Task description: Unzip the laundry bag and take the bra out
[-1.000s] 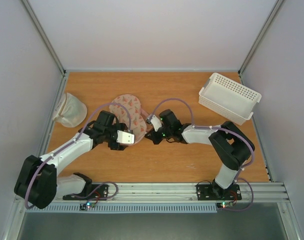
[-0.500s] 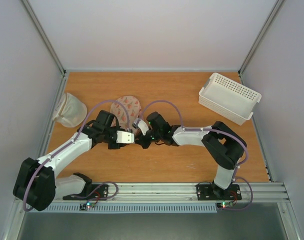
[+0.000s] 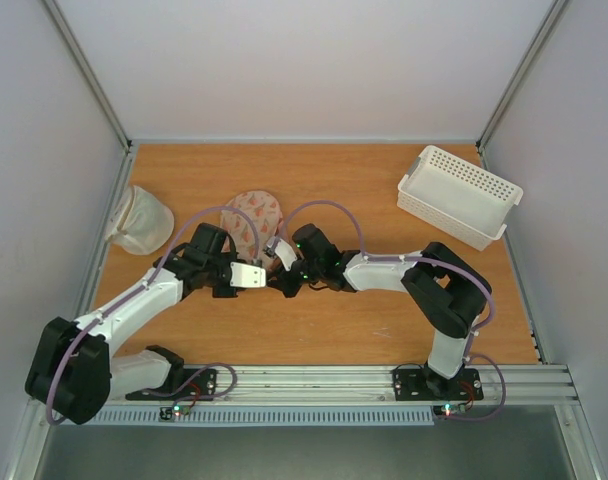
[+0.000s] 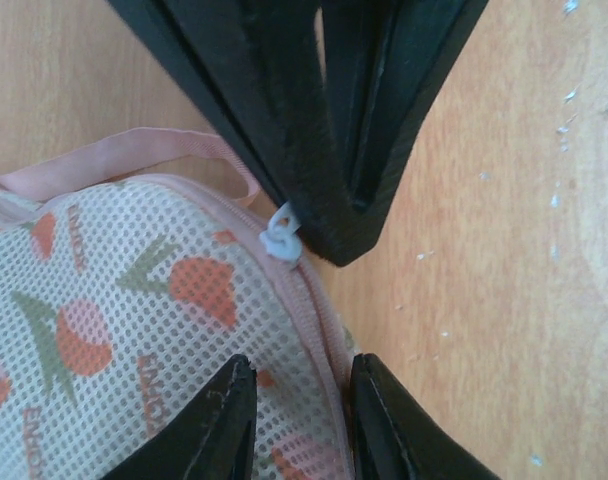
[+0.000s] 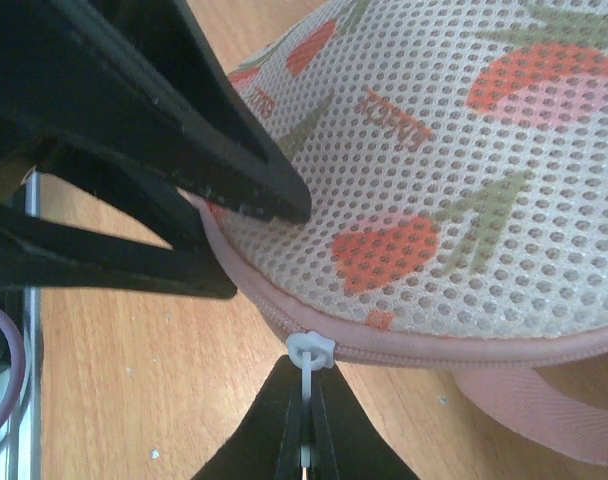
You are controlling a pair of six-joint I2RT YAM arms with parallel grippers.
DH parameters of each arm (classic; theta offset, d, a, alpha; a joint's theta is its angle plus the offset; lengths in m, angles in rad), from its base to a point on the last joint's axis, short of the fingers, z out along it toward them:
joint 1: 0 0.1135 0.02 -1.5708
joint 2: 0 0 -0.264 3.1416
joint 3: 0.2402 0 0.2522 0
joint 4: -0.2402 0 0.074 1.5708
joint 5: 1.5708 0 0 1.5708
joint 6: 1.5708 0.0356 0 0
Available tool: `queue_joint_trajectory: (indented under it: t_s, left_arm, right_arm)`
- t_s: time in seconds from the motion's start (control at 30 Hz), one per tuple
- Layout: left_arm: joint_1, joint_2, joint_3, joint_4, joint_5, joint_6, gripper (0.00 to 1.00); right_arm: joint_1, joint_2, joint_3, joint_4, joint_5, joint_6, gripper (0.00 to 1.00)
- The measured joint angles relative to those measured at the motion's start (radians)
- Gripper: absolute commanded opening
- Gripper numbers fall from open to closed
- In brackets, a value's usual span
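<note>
Laundry bag (image 3: 256,212), one: lies ahead of both arms, long axis running near-to-far, near end between the two grippers. Zipper pull (image 5: 309,350), one: at that near end, pinched in the clenched right gripper (image 5: 306,385). Left gripper (image 4: 299,375): closing over the pink rim (image 4: 306,300) just beside the pull, equally near. Bra: none visible, judged inside the bag. Mesh sack (image 3: 139,218), one, left; basket (image 3: 459,195), one, right.

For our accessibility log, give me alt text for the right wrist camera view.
The right gripper pinches the white zipper pull on the pink-edged, printed mesh laundry bag. The left gripper is closing on the bag's rim just beside it, over a wooden table.
</note>
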Motion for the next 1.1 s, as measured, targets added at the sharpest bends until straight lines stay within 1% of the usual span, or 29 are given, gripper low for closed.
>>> queue_joint_trajectory:
  t_s: [0.27, 0.3, 0.4, 0.8, 1.1]
  left_arm:
    - [0.022, -0.008, -0.007, 0.017, -0.018, 0.042, 0.23]
    - [0.022, -0.008, -0.012, 0.024, -0.018, 0.045, 0.19]
    - [0.022, -0.008, -0.032, 0.041, -0.012, 0.050, 0.01]
    - [0.022, -0.019, -0.058, 0.068, -0.001, 0.090, 0.01]
    - [0.022, -0.029, -0.073, 0.074, -0.002, 0.162, 0.01]
  right_arm:
    - [0.000, 0.000, 0.000, 0.000, 0.001, 0.000, 0.01]
    - [0.000, 0.000, 0.000, 0.000, 0.001, 0.000, 0.01]
    - [0.000, 0.000, 0.000, 0.000, 0.001, 0.000, 0.01]
    - [-0.018, 0.000, -0.002, -0.020, 0.021, -0.002, 0.01]
    - [-0.119, 0.000, -0.021, -0.061, 0.058, -0.031, 0.01]
